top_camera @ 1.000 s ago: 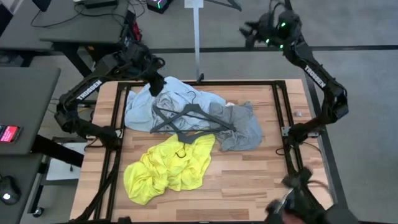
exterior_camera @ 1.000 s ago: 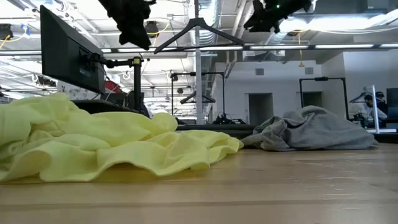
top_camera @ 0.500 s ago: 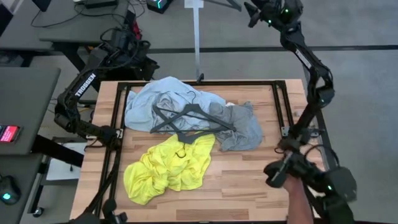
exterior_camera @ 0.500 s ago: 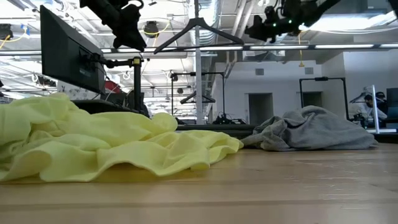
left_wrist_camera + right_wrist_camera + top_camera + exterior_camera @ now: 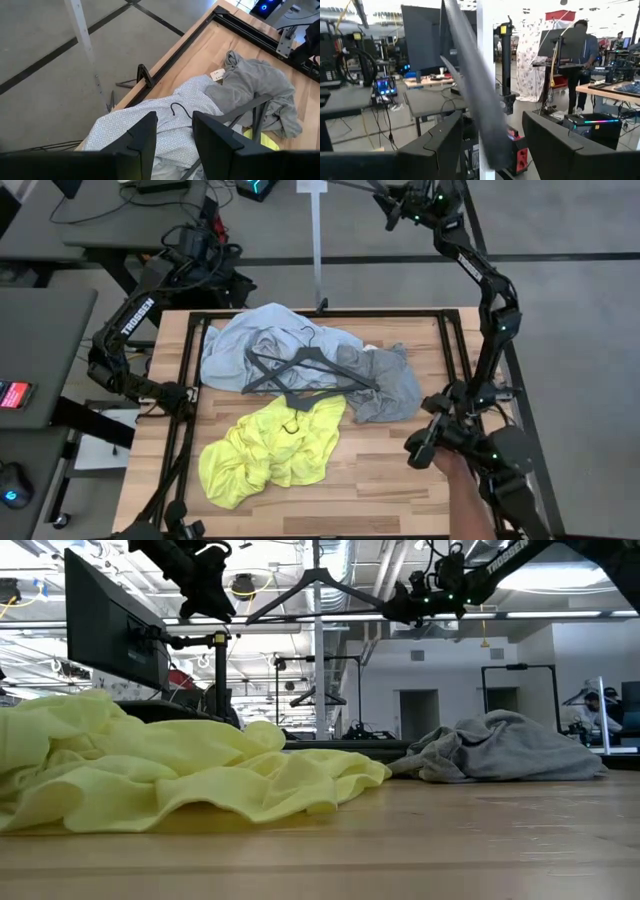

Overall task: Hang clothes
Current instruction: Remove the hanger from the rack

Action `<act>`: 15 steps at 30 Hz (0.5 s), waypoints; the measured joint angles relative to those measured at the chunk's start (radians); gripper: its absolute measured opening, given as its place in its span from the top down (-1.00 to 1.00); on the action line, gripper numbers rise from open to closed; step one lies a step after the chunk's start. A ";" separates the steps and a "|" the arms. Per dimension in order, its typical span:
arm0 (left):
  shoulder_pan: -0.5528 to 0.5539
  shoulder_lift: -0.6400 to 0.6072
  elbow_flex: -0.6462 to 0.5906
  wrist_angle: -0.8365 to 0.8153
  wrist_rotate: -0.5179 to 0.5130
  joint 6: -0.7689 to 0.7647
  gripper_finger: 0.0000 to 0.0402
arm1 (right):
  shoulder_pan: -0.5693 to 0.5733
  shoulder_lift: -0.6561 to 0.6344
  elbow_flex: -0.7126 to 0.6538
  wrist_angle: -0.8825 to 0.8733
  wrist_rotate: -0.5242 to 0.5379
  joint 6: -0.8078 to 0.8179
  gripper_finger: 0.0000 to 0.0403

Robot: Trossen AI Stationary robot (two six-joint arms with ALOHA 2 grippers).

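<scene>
A pale blue shirt [image 5: 240, 340], a grey T-shirt [image 5: 390, 385] and a neon-yellow T-shirt [image 5: 270, 445] lie crumpled on the table. Dark grey hangers [image 5: 300, 372] lie on top of the blue and grey garments. Another dark hanger [image 5: 318, 585] hangs from the rail at the far edge. My right gripper [image 5: 387, 202] is raised and open beside that hanger, and the hanger's sloping arm [image 5: 470, 90] passes between its fingers. My left gripper [image 5: 175, 135] is open and empty, raised off the table's far left corner [image 5: 235, 278], above the blue shirt's edge [image 5: 150, 130].
The rack's white pole [image 5: 317, 240] stands at the middle of the far edge. A black frame [image 5: 450, 350] runs around the table top. A person's forearm [image 5: 468, 505] with a dark device [image 5: 445, 442] reaches over the near right corner. Bare wood shows near the front edge [image 5: 380, 490].
My left gripper has risen from over the blue shirt and drawn back toward the far left corner. My right gripper has gone farther out beyond the far edge, up to the hanger on the rail. A person's arm has come in at the near right.
</scene>
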 joint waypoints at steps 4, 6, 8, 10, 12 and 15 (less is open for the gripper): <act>0.000 0.000 0.000 0.001 0.000 -0.006 0.46 | 0.006 -0.002 0.000 0.029 -0.004 -0.001 0.10; 0.000 0.000 0.000 0.001 0.000 -0.006 0.46 | 0.009 -0.002 0.000 0.024 -0.004 -0.001 0.15; 0.000 0.000 0.000 0.002 0.000 -0.006 0.46 | 0.013 -0.002 0.000 0.027 -0.007 -0.001 0.20; 0.000 0.000 0.000 0.002 0.000 -0.006 0.46 | 0.013 -0.002 0.000 0.051 -0.016 0.002 0.25; 0.000 0.000 0.000 0.002 0.000 -0.006 0.46 | 0.013 -0.002 0.000 0.086 -0.025 0.026 0.30; 0.000 0.000 0.000 0.001 0.000 -0.007 0.46 | 0.010 -0.002 0.000 0.137 -0.045 0.056 0.39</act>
